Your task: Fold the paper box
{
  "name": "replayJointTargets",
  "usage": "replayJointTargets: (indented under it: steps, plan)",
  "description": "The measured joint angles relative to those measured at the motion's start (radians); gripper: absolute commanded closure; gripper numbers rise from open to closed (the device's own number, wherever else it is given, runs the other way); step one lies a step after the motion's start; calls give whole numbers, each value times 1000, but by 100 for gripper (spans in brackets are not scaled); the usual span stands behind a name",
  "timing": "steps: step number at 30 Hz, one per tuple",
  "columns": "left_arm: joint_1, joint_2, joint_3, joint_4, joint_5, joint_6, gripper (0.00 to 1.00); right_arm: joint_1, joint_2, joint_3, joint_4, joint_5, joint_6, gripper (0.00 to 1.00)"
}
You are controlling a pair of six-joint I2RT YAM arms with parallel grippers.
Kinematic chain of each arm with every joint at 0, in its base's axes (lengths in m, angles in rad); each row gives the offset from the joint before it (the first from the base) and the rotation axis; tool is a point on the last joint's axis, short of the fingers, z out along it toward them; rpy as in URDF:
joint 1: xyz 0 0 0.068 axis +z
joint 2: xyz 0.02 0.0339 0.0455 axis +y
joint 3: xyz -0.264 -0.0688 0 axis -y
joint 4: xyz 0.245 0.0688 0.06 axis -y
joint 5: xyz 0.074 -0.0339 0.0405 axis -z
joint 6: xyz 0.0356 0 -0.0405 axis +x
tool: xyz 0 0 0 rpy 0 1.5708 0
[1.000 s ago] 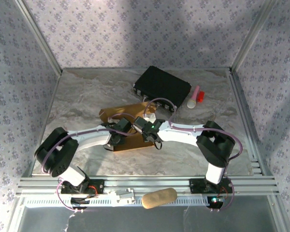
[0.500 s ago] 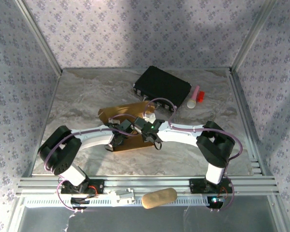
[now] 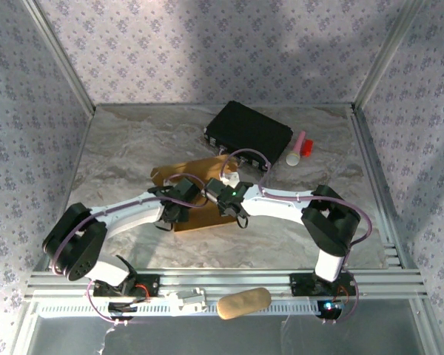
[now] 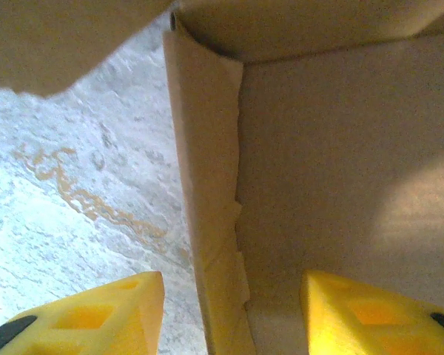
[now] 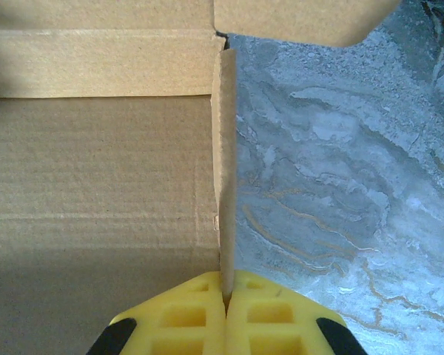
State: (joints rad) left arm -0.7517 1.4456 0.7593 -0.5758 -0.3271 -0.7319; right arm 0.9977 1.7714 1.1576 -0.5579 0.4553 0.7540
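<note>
Left gripper (image 4: 233, 318) with jaws parted, 2 yellow fingertips (image 4: 107, 314) at the near edge of the frame. Between them, clear of both: 1 upright side wall (image 4: 207, 185) of the paper box (image 4: 340, 163), tan-brown, running straight ahead of the tool, its top edge ragged close to the tool. Right of the wall, beneath the right finger: flat inner panel of the box, plain cardboard, with a brighter patch at far right. Ahead of the tool: 1 cross wall meeting the side wall at a corner. Ahead and left: 1 rounded flap (image 4: 66, 44), out of focus. Left of the wall, beneath the left finger: grey marbled table (image 4: 74, 170) with a tan vein.
</note>
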Motion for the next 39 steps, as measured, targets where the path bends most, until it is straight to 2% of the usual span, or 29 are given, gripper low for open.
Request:
replayJointTargets:
  steps: [5, 11, 18, 23, 32, 33, 36, 39]
  plan:
    - [0, 21, -3, 0, 5, 4, 61, -3, 0, 0, 0, 0, 3, 100]
    - [5, 65, -6, 27, -11, 13, 77, -3, 0, 0, 0, -2, 10, 100]
    - [5, 96, 7, 57, -74, 9, 87, -3, 0, 0, 7, -2, 17, 100]
    - [5, 112, 18, 56, -115, 6, 100, -2, 1, 0, 16, -3, 18, 100]
    - [6, 147, 47, 40, -169, 2, 100, -3, 3, 0, 37, -2, 20, 100]
    - [6, 153, 51, 36, -175, 2, 96, -3, 5, 0, 38, -2, 21, 100]
    - [6, 164, 60, 27, -188, 3, 69, -3, 10, 0, 42, -2, 21, 100]
    - [10, 164, 61, 12, -205, 10, 55, -6, 12, 0, 37, 0, 21, 100]
